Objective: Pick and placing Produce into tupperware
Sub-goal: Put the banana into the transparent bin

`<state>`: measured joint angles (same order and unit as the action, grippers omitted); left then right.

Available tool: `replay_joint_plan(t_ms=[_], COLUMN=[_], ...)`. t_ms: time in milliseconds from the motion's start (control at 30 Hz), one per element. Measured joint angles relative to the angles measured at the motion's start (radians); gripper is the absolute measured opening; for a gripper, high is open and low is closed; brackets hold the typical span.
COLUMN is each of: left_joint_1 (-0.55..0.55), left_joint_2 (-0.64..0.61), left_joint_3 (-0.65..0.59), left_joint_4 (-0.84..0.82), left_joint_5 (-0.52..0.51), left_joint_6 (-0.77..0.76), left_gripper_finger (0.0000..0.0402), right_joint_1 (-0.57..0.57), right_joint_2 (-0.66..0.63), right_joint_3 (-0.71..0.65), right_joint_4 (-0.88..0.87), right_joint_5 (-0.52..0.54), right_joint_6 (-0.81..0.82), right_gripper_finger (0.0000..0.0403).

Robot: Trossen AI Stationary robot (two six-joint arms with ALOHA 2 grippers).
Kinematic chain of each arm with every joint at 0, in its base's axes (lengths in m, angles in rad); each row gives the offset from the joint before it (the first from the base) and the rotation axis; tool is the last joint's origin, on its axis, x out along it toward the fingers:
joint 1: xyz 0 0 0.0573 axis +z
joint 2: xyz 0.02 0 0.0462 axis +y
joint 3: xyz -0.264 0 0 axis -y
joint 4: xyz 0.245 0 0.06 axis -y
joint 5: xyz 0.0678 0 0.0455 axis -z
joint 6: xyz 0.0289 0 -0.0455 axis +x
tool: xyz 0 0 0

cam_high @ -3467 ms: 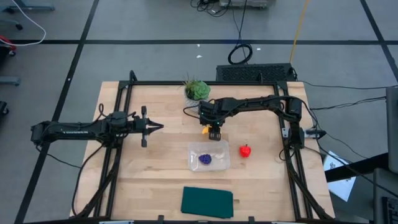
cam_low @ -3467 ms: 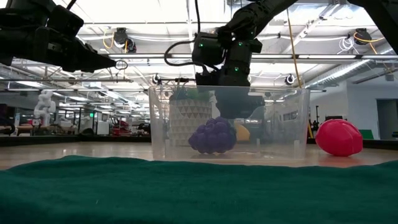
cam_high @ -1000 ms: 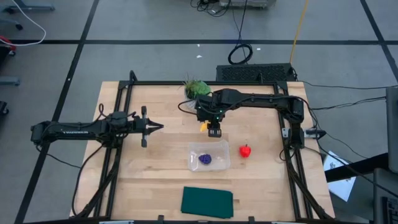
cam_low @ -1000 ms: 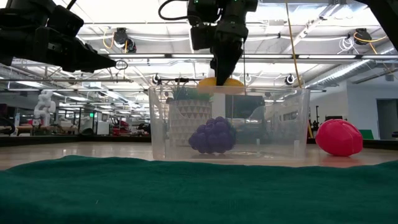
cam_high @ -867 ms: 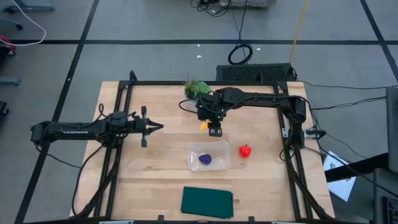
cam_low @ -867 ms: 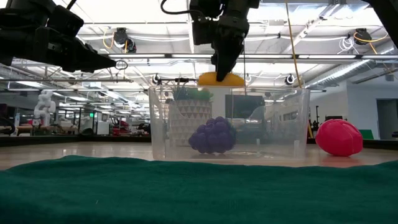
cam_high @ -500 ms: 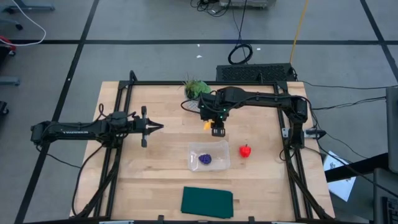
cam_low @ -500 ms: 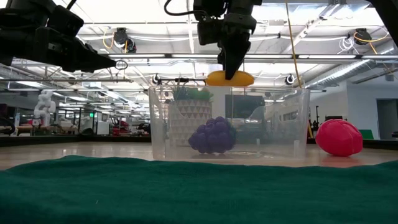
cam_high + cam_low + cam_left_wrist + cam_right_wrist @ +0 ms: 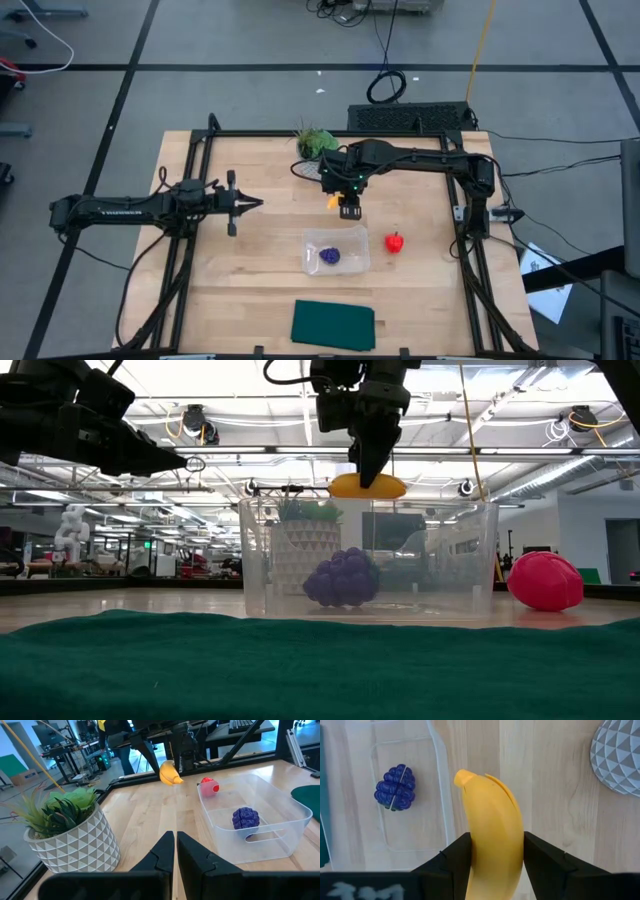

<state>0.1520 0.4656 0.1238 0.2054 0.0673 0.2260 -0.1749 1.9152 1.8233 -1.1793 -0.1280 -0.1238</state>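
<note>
Wooden tabletop (image 9: 250, 270) carries everything we work with, and nearest the low camera lies a dark green cloth (image 9: 333, 325). Just beyond it sits the clear tupperware (image 9: 336, 252), with the purple fruit (image 9: 330, 256) already inside. Our right gripper (image 9: 347, 205) hangs past the container's far rim, clamped across the middle of the yellow banana (image 9: 492, 842), lifted off the table. We judge it light, stiff and smooth, so a mid-body pinch suits it, though it could swivel. Beside the container rests the red fruit (image 9: 396, 242), small and round: best pinched across its widest part. Our left gripper (image 9: 258, 204) waits well to the left, fingers shut on nothing. Farthest back stands the potted plant (image 9: 316, 145).
</note>
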Motion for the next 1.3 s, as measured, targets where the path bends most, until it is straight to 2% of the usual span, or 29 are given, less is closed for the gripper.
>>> replay_joint_plan(t_ms=[333, 900, 1300], left_joint_1=[0.000, 0.000, 0.000], left_joint_2=[0.000, 0.000, 0.000], left_joint_3=[0.000, 0.000, 0.000], left_joint_4=[0.000, 0.000, 0.000], left_joint_5=[0.000, 0.000, 0.000], left_joint_6=[-0.001, -0.002, -0.002], left_gripper_finger=[0.0026, 0.0026, 0.0026], right_joint_1=[0.002, 0.002, 0.018], right_joint_2=[0.000, 0.000, 0.000], right_joint_3=[0.036, 0.236, 0.244], right_joint_4=[-0.047, -0.210, -0.216], right_joint_5=[0.000, 0.003, 0.005], right_joint_6=[0.010, 0.026, 0.035], right_gripper_finger=[0.0155, 0.0155, 0.0155])
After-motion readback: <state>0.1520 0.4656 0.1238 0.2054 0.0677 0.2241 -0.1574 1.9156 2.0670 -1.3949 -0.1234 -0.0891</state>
